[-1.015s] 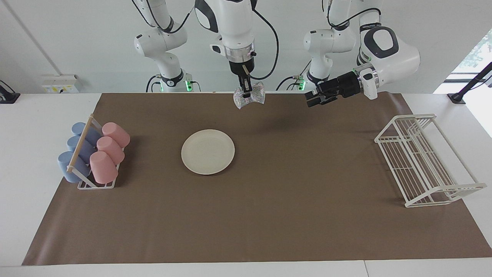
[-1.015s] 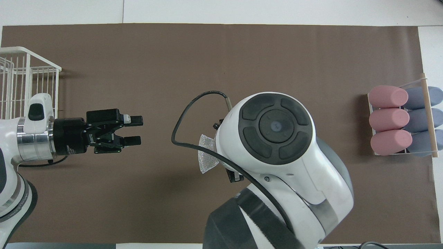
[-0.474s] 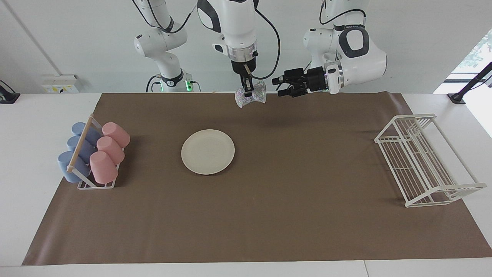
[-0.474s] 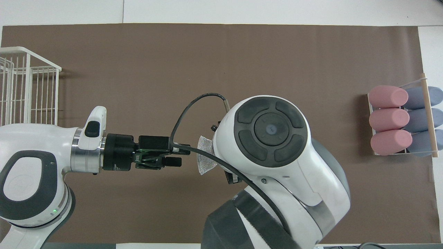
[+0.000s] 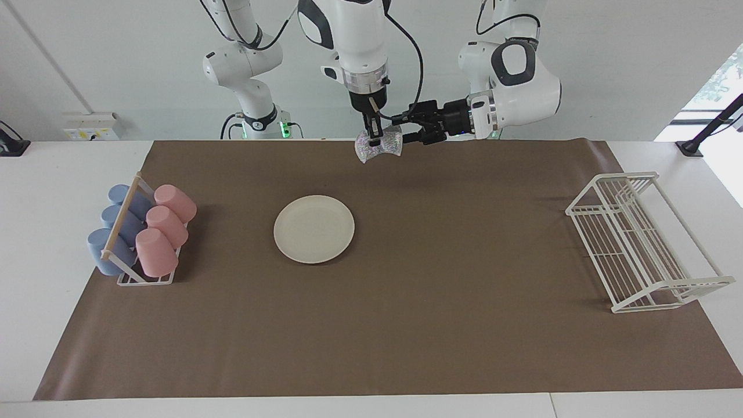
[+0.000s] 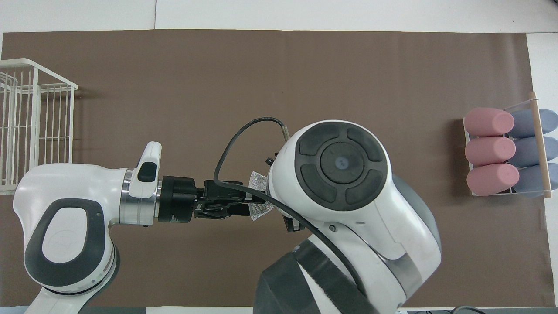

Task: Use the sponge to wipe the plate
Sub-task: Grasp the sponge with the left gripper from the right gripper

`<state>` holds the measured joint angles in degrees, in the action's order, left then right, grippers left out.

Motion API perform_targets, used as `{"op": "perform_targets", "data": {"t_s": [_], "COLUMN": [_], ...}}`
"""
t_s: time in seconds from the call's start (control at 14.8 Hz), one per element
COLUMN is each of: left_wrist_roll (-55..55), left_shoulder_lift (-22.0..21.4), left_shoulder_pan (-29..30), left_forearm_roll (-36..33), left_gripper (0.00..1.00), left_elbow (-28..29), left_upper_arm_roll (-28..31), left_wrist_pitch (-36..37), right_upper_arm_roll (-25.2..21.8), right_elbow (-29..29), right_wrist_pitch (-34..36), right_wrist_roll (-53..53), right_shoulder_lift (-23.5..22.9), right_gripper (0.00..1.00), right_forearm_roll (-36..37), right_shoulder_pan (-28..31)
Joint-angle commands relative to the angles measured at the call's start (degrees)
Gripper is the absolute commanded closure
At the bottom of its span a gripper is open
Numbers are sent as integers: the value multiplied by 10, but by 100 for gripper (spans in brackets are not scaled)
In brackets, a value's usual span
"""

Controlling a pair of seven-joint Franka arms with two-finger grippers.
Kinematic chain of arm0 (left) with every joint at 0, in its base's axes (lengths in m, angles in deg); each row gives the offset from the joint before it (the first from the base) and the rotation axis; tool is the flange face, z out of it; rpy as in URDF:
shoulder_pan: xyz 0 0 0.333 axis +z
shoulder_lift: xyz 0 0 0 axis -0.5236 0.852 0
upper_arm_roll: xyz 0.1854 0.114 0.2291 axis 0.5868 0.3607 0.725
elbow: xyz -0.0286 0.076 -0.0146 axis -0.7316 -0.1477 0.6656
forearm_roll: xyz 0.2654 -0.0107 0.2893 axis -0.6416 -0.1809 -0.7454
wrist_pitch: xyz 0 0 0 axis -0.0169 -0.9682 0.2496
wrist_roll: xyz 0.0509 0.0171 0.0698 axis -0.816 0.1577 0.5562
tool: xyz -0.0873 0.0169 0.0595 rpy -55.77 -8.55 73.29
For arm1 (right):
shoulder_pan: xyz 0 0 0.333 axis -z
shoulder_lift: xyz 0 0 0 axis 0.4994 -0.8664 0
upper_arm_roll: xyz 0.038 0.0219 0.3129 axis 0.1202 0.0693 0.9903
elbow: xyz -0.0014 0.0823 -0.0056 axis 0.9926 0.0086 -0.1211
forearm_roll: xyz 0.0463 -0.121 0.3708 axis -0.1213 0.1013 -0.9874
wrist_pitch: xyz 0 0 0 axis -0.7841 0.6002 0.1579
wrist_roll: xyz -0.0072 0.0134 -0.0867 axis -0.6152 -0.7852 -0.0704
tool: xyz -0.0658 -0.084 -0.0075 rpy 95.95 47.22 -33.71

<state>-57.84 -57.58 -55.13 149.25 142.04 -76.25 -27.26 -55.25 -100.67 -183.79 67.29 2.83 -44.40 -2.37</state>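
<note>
My right gripper (image 5: 374,136) hung over the middle of the brown mat (image 5: 406,325), pointing straight down, its fingers pinched on the middle of the sponge (image 5: 379,146). The sponge was up in the air, bunched at the grip and flaring out on both sides like a bow. From overhead, my right arm's big wrist housing covered most of it, so only one silvery corner (image 6: 260,207) showed.

My left gripper (image 5: 406,128) reached in sideways from the left arm's end of the table, level with the sponge. Its fingers were spread, one above and one below the sponge's flared end, right at it. I could not tell whether they touched the mesh.

The plate (image 5: 314,229) lay flat on the mat, bare and well apart from both grippers. In the overhead view my right arm hid it.

A stand of pink and blue cups (image 5: 142,234) sat at the right arm's end of the table. A white wire rack (image 5: 644,241) stood at the left arm's end.
</note>
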Motion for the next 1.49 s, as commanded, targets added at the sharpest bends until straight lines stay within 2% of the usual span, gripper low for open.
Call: {"op": "perform_targets", "data": {"t_s": [0.0, 0.07, 0.2, 0.27, 1.15, 1.22, 1.29, 1.35, 1.42], "left_wrist_roll": [12, 12, 10, 7, -19, -20, -20, -20, -20], "left_shoulder_lift": [-2, -2, -2, -2, -7, -7, -7, -8, -8], "left_shoulder_pan": [-22, -22, -22, -22, -17, -17, -17, -17, -17], "left_forearm_roll": [14, 14, 20, 22, 22, 22, 22, 22, 22], "left_gripper": [30, 55, 97, 100, 100, 100, 100, 100, 100], "left_elbow": [7, 8, 7, 8, 13, 13, 13, 13, 15], "left_upper_arm_roll": [8, 8, 8, 8, 11, 10, 11, 11, 11], "left_wrist_pitch": [-21, -21, -22, -21, -14, -14, -14, -14, -14], "right_upper_arm_roll": [3, 2, 2, 3, 2, 1, 1, 1, 1], "right_elbow": [-3, -3, -3, -3, -3, -4, -8, -9, -10], "right_wrist_pitch": [-6, -6, -6, -6, -4, 0, 1, -1, -2], "right_wrist_roll": [14, 14, 13, 13, 0, -27, -43, -45, -50], "right_shoulder_lift": [4, 4, 4, 4, 7, 12, 14, 14, 14], "right_gripper": [100, 100, 100, 100, 100, 58, 9, 0, 0], "right_forearm_roll": [13, 13, 13, 13, 13, 9, 9, 9, 9], "right_shoulder_pan": [1, 1, 1, 1, 3, 3, 3, 4, 7]}}
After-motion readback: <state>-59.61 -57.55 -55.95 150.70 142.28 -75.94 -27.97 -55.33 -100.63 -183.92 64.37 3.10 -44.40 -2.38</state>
